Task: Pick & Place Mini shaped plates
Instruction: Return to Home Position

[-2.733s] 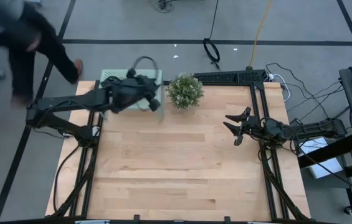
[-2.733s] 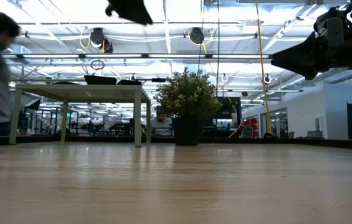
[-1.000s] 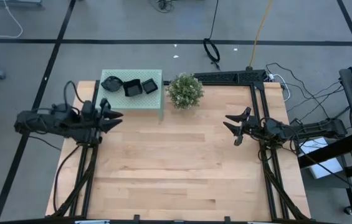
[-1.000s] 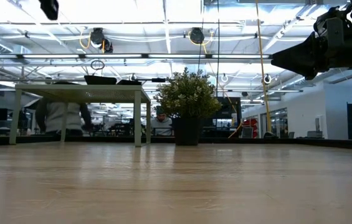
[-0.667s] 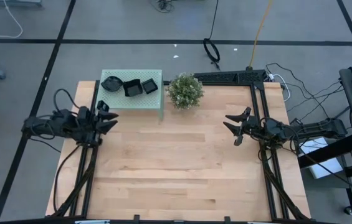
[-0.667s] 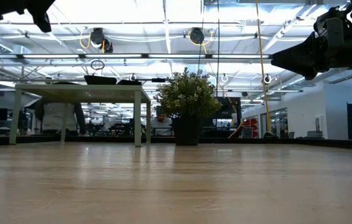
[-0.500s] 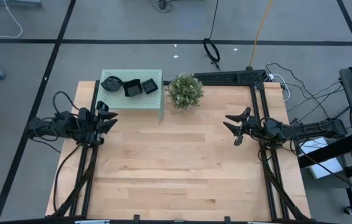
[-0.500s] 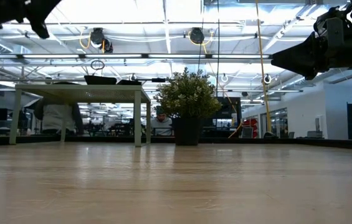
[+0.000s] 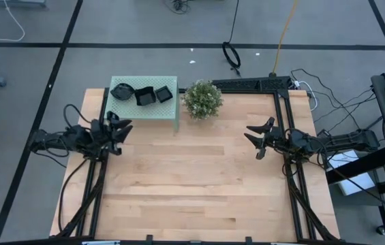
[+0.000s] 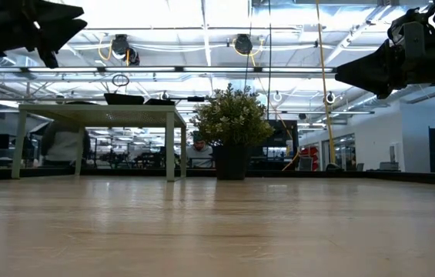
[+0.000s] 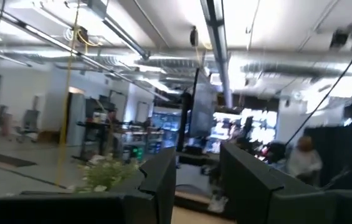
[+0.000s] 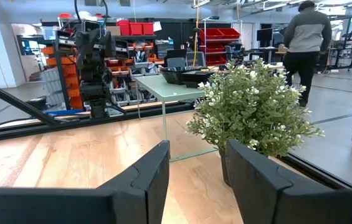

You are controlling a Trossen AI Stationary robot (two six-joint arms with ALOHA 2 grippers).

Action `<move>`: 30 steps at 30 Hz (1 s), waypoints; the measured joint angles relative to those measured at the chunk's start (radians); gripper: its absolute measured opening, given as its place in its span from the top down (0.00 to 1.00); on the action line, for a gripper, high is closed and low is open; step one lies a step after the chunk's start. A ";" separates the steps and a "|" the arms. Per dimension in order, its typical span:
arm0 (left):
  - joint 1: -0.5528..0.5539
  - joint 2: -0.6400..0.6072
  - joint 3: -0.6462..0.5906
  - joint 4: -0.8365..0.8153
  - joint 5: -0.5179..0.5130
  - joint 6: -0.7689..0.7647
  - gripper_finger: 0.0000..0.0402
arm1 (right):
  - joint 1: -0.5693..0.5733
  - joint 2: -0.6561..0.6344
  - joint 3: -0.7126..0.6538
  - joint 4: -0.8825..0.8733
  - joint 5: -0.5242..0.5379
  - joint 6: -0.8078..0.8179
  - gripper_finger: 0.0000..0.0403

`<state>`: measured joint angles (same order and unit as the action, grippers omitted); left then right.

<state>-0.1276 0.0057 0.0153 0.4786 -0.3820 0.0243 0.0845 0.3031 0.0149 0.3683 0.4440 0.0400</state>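
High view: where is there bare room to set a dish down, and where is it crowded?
The wooden table is bare from the left arm across to the right arm, in front of the plant. On the shelf the near strip is free. Crowded: its far part, where the black plates cluster.

The high view looks straight down on the whole table point(image 9: 192, 184), the low view level across it, each wrist view forward past its own fingers point(image 12: 147, 180), and the potted plant point(image 12: 253, 102), just beyond the right fingers, shows in all four.
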 joint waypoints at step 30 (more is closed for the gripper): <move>0.000 0.000 0.000 -0.169 -0.152 0.049 0.68 | 0.000 0.000 0.000 0.000 0.000 0.000 0.64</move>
<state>-0.1276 0.0059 0.0151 0.3096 -0.5339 0.0734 0.0848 0.3032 0.0151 0.3683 0.4438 0.0401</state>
